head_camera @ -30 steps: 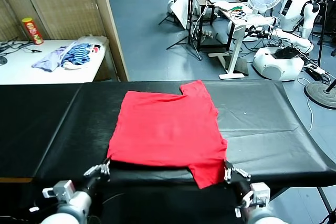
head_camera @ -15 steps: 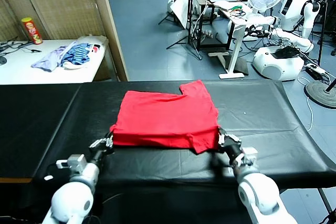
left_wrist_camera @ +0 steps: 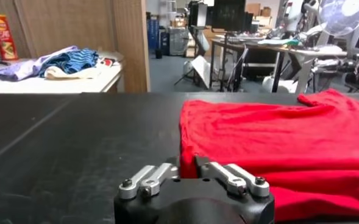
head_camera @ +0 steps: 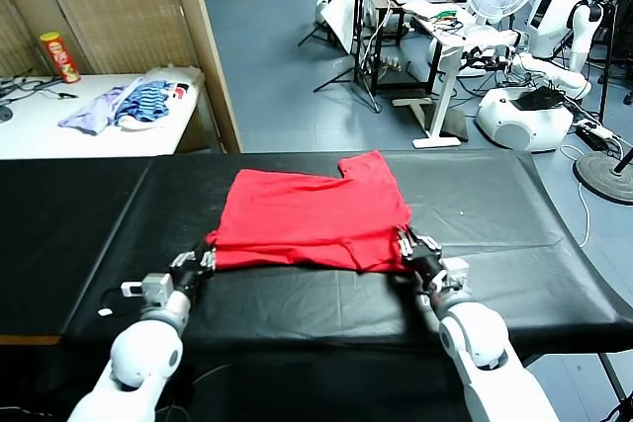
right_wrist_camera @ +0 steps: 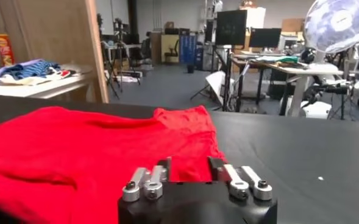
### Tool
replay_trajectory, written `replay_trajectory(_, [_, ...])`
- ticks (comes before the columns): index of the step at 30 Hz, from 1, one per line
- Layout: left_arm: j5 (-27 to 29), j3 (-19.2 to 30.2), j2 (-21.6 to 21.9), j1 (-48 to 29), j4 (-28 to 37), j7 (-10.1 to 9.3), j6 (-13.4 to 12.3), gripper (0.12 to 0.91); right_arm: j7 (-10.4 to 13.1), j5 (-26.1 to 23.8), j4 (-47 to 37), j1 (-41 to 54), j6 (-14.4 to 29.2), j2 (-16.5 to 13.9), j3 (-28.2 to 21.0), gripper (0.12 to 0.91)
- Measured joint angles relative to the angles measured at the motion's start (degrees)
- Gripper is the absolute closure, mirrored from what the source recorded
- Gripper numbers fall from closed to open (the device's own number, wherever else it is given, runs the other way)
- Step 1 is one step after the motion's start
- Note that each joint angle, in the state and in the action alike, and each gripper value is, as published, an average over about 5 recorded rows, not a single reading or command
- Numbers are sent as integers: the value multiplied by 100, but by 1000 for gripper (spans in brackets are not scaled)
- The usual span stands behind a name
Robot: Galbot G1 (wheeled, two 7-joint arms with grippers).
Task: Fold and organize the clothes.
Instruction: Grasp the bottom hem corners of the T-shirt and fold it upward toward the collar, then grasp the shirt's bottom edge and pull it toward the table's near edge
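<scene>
Red T-shirt (head_camera: 312, 219) lies folded on the black table (head_camera: 495, 234); both grippers at its near fold, jaws apart, holding nothing.

Left gripper (head_camera: 198, 266) and right gripper (head_camera: 413, 249) sit at the near corners, judged suited to releasing the hem evenly. A lilac-and-striped garment pile (head_camera: 127, 104) and crisp tube (head_camera: 61, 56) stand well apart; nothing obstructs.

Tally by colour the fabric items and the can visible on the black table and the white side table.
Red: 1, the T-shirt
Lilac: 1, a garment
Blue-striped: 1, a garment
Yellow and red: 1, the chips can
Cream-white: 1, a garment
Total: 5
</scene>
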Motion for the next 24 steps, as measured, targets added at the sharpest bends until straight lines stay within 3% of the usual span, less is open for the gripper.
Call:
replay_trajectory(3, [-1, -26, 15, 124, -66, 10, 2, 242, 6, -5, 9, -168, -29, 11, 19, 228])
replay_trajectory(8, [-90, -58, 5, 268, -62, 51, 25, 233, -2, -60, -69, -266, -35, 70, -39, 247])
replay_trajectory(13, [-340, -74, -7, 284, 10, 128, 62, 240, -20, -127, -168, -239, -35, 106, -87, 393])
replay_trajectory(16, [-542, -80, -6, 268, 38, 158, 91, 315, -25, -138, -228, -218, -37, 108, -108, 545])
replay_trajectory(20, [-792, -85, 2, 282, 30, 222, 127, 532, -19, -133, -232, -218, -40, 93, -111, 760])
replay_trajectory(24, [-916, -85, 19, 306, 14, 274, 150, 750, 38, -79, -132, -262, -111, 24, -69, 874])
